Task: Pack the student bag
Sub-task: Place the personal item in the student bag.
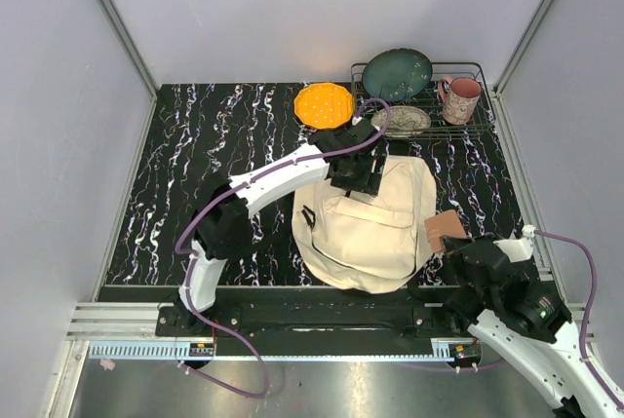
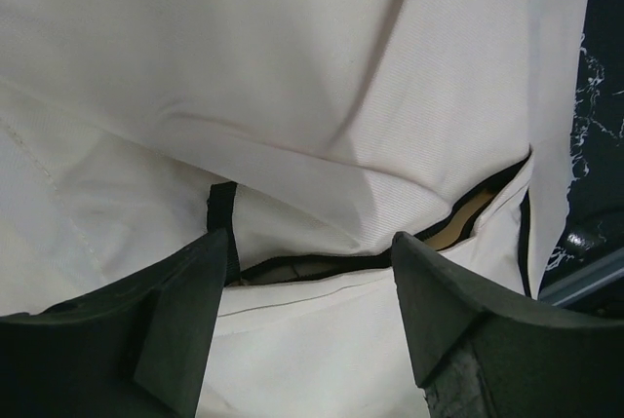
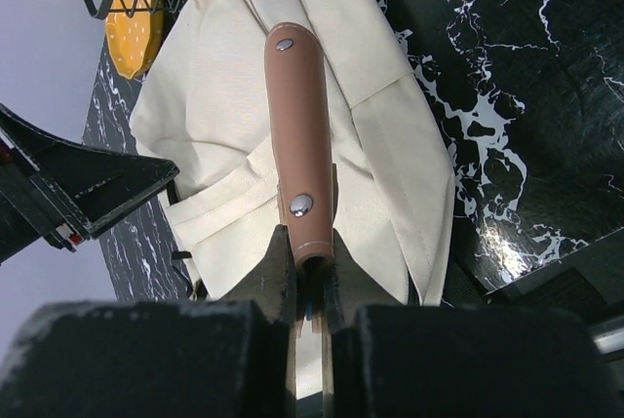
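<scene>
The student bag [image 1: 375, 233], a cream fabric backpack, lies flat in the middle of the black marbled table. My left gripper [image 1: 357, 176] hovers over its far end. In the left wrist view it [image 2: 307, 286] is open, its fingers [image 2: 185, 316] either side of the cream fabric by the black-edged zip opening [image 2: 322, 264]. Something tan [image 2: 458, 225] shows inside that opening. My right gripper [image 3: 304, 243] is shut on a brown leather-bound notebook [image 3: 298, 126] with two metal studs. It holds the notebook [image 1: 444, 231] edge-up at the student bag's [image 3: 224, 116] right side.
An orange plate [image 1: 324, 104] lies behind the bag. A wire rack [image 1: 472, 128] at the back right holds a dark green plate [image 1: 398, 72], a small patterned plate [image 1: 402, 120] and a pink mug [image 1: 460, 98]. Grey walls enclose the table.
</scene>
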`<state>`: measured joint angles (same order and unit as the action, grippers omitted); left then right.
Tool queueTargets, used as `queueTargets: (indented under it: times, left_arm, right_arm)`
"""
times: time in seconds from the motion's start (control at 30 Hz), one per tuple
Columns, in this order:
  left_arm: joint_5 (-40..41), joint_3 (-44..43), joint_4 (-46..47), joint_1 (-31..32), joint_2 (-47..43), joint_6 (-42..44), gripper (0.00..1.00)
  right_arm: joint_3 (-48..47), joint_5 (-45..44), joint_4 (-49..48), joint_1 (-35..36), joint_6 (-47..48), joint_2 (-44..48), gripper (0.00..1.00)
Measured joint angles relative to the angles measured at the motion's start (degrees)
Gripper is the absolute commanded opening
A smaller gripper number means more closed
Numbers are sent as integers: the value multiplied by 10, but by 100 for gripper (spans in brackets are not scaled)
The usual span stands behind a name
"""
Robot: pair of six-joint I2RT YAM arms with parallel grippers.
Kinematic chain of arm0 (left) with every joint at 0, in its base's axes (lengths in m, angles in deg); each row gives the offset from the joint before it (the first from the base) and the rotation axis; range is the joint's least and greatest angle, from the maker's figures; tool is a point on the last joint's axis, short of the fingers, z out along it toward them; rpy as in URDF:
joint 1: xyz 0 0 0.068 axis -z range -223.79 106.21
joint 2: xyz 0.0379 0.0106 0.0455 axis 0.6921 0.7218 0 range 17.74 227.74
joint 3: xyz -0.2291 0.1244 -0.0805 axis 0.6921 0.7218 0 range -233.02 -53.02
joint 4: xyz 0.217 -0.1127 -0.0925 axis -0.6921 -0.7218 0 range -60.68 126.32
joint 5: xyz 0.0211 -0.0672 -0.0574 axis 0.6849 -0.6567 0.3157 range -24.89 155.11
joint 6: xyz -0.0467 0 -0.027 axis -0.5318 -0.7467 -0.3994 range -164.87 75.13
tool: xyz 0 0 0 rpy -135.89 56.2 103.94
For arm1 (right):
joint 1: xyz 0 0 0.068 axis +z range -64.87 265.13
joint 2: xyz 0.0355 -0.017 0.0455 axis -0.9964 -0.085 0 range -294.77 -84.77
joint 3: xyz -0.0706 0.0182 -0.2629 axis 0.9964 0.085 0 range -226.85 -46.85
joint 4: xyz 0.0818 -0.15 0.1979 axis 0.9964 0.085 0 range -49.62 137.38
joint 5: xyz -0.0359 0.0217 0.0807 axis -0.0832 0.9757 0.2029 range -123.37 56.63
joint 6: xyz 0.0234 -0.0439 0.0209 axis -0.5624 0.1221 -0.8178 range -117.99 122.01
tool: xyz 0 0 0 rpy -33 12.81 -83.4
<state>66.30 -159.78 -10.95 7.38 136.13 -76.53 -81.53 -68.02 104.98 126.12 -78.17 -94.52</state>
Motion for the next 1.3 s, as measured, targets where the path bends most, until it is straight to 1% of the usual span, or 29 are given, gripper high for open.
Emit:
queueTargets:
  times: [0.17, 0.23, 0.43, 0.7, 1.0, 1.07, 1.1, 1.13, 1.2, 1.23, 1.3]
  left_arm:
    - [22, 5, 7, 9, -12, -33, 63]
    - [29, 10, 11, 13, -17, -44, 63]
    - [42, 30, 23, 27, -23, -70, 63]
    - [56, 31, 25, 32, -19, -86, 63]
    - [68, 5, 23, 26, 29, -89, 64]
    - [70, -2, 17, 25, 36, -88, 61]
    - [70, -6, 16, 25, 38, -87, 57]
    - [71, -12, 13, 25, 41, -87, 48]
    - [73, -24, 14, 24, 48, -85, 36]
    - [76, -25, 13, 24, 50, -80, 26]
    - [82, -25, 9, 24, 54, -78, 16]
  right_arm:
    - [7, 7, -5, 0, 0, 3, 0]
    - [10, 11, -8, 0, 0, 3, 0]
    - [12, 13, -13, 0, 0, 3, 0]
    - [12, 13, -18, 0, 0, 3, 0]
    - [12, 14, -17, 0, 0, 8, 0]
    - [12, 14, -17, 0, 0, 12, 0]
    - [12, 14, -17, 0, 0, 14, 0]
    - [12, 14, -17, 0, 0, 15, 0]
    - [12, 14, -17, 0, 0, 16, 0]
    - [12, 14, -17, 0, 0, 16, 0]
    - [12, 14, -17, 0, 0, 16, 0]
